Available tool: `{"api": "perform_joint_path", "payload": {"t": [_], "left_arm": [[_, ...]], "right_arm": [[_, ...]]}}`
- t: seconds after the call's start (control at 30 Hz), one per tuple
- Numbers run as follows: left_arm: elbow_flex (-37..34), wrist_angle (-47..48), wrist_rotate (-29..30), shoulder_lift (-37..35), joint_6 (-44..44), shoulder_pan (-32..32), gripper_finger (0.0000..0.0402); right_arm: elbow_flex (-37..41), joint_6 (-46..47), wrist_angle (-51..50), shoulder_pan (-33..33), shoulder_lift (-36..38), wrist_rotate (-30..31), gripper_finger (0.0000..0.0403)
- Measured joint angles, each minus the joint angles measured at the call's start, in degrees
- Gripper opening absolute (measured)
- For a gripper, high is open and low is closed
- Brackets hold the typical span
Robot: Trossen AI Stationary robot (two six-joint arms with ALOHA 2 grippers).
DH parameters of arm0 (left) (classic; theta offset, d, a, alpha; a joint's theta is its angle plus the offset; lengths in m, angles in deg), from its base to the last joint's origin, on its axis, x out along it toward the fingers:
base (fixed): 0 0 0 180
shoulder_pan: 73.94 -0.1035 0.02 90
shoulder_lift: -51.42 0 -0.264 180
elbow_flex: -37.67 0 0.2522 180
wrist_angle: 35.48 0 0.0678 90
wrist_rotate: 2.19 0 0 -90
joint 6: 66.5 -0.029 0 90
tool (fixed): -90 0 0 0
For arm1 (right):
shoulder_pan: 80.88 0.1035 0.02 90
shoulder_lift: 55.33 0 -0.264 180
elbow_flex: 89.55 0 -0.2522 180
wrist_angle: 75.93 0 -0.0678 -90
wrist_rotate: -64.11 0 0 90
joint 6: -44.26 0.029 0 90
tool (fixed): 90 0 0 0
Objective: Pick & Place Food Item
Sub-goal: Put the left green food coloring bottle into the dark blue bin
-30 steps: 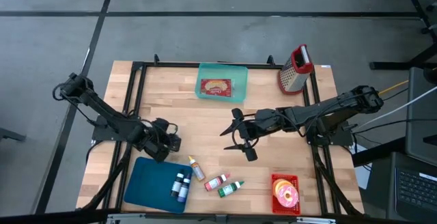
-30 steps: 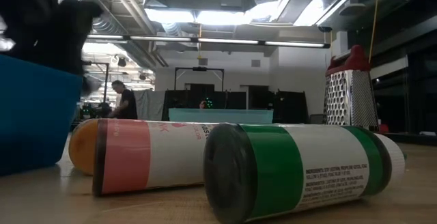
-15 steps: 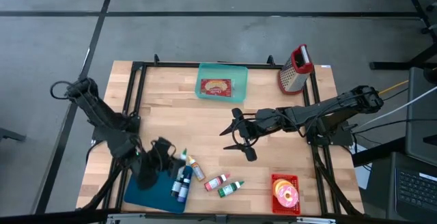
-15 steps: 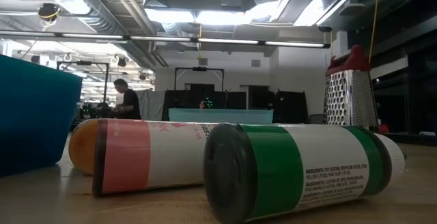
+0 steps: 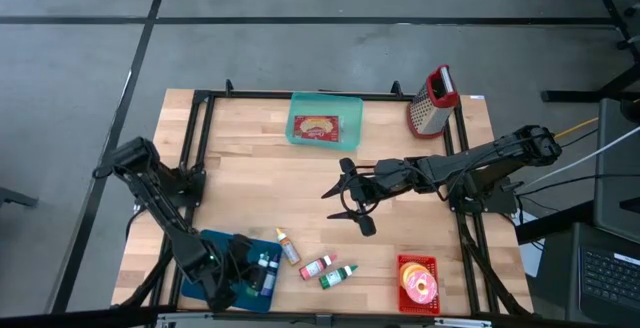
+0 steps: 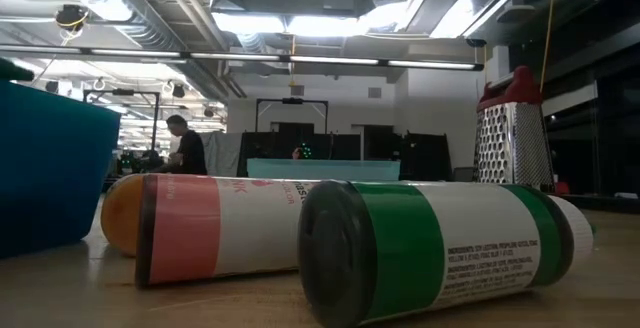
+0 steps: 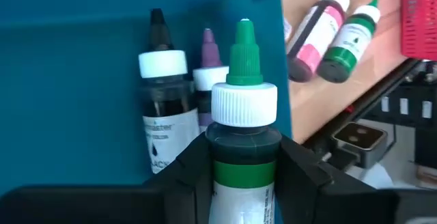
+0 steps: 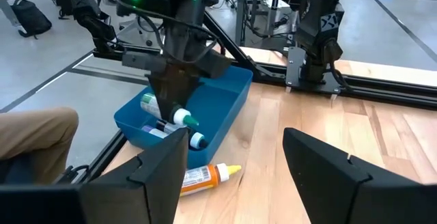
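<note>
Now left end effector (image 7: 242,176), lower left of high view, grips green-capped dropper bottle (image 7: 244,125) over blue plastic bin (image 5: 212,258): lower beside bottles inside, then release; right end effector (image 5: 345,200) idles open mid-surface.

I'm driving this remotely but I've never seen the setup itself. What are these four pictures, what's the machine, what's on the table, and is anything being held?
Two dark robot arms work at a wooden table. One picture looks straight down, one sits at table height, and one rides on each wrist.

The left gripper is over the blue bin and shut on a green-capped bottle; a black-capped bottle and a purple-capped one already lie inside. The right gripper waits open mid-table, holding nothing.

On the table lie an orange bottle, a pink one and a green one, plus a red basket, a teal tray and a grater.
</note>
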Motion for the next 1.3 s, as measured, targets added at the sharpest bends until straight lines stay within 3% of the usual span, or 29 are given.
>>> {"api": "perform_joint_path", "payload": {"t": [0.57,1.07,1.3], "left_arm": [[0.0,12.4,-11.1,0.5,2.0,-1.7,0.0112],[0.0,12.1,-10.7,2.1,2.0,-2.4,0.0116],[0.0,11.8,-8.0,2.3,0.7,-2.3,0.0169]], "right_arm": [[0.0,1.1,-0.1,0.0,0.0,1.4,0.0245],[0.0,1.0,-0.1,0.0,0.0,1.3,0.0245],[0.0,0.8,-0.1,0.0,0.0,1.3,0.0245]]}}
